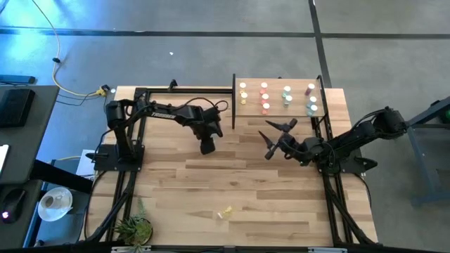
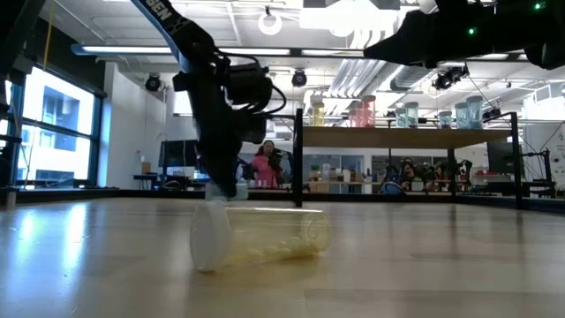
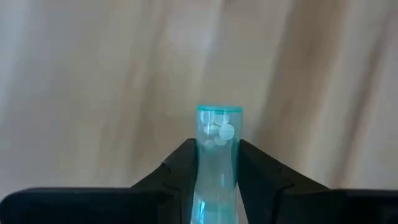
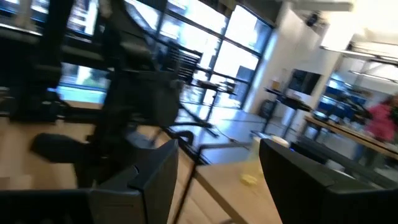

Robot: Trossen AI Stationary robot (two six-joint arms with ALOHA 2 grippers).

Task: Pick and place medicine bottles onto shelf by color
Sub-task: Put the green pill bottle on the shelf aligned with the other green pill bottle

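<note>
Closest to me a yellow bottle (image 2: 260, 238) lies on its side on the table (image 1: 281, 197). Past it, mid-table, the left gripper (image 3: 217, 163) is clamped on a teal bottle (image 3: 217, 140). Farther right, the right gripper (image 1: 275, 138) hangs with fingers apart, empty, just before the shelf (image 1: 277, 86) of sorted bottles (image 1: 265, 98).

Grey concrete floor (image 1: 211, 56) surrounds the table; large bright windows (image 2: 53, 132) and ceiling lights (image 2: 269, 22) fill the room.
</note>
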